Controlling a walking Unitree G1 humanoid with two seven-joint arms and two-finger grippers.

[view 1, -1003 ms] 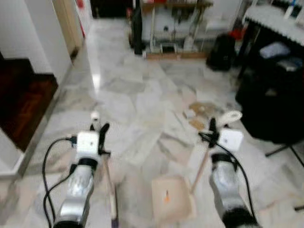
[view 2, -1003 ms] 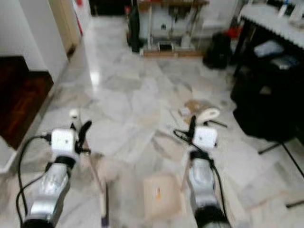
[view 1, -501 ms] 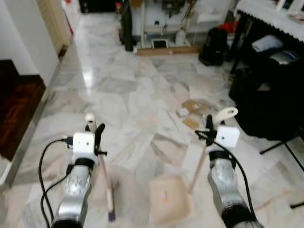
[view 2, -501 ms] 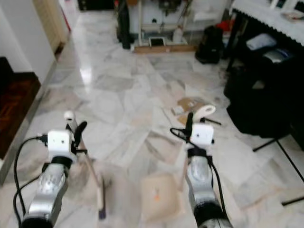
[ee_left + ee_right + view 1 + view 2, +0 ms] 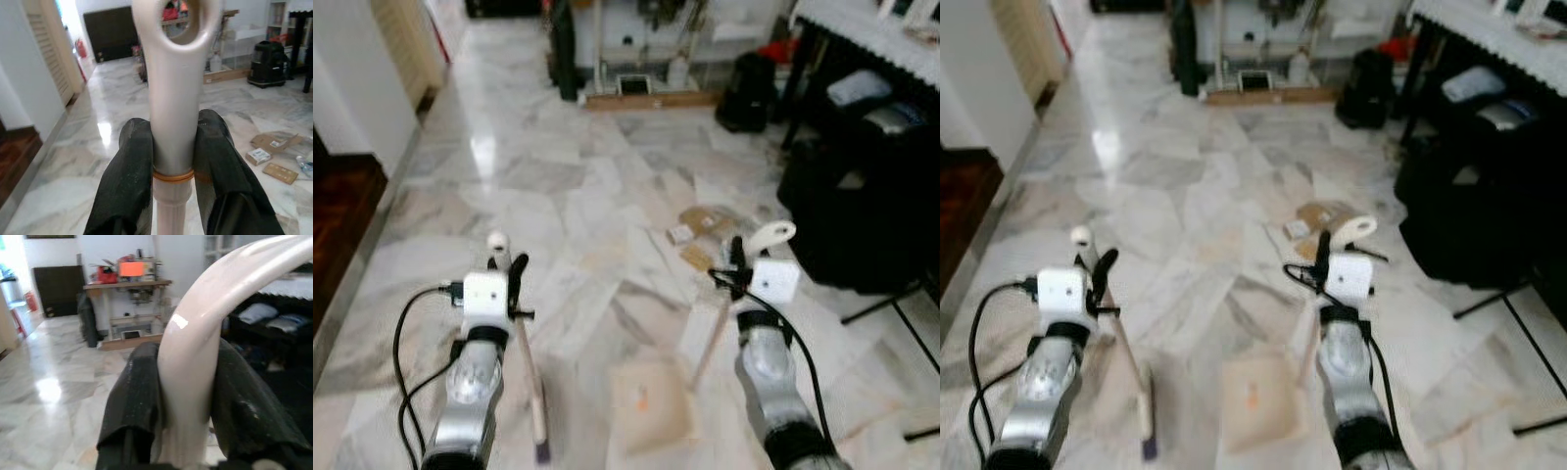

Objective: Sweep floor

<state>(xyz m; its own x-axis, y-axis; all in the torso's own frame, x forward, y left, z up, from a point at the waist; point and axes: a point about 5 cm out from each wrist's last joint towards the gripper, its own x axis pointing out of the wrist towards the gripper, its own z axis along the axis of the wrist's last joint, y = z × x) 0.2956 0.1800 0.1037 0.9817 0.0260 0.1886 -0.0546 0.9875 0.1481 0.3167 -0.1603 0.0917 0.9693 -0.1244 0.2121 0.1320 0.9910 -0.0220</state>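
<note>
My left gripper [image 5: 509, 270] is shut on the cream handle of a broom [image 5: 522, 343], whose dark bristle end [image 5: 540, 448] rests on the marble floor below. In the left wrist view the black fingers [image 5: 128, 181] clamp the handle [image 5: 171, 98] just under its hanging loop. My right gripper [image 5: 736, 258] is shut on the curved cream handle of a dustpan [image 5: 771, 234]; its beige pan [image 5: 646, 406] lies flat on the floor between my arms. The right wrist view has the handle [image 5: 195, 352] squeezed between both fingers. Cardboard scraps [image 5: 703, 227] lie on the floor ahead of the right gripper.
A black draped table with bundles [image 5: 862, 186] stands at the right, with thin stand legs [image 5: 891, 313] on the floor by it. A black bag [image 5: 751, 93] and a cluttered shelf [image 5: 646, 49] are at the back. A dark wooden step [image 5: 337, 225] and a white wall [image 5: 357, 88] are at the left.
The whole view has shifted as the camera moved forward and turned a little right; the cardboard scraps are nearer. Both grippers keep their holds on broom and dustpan.
</note>
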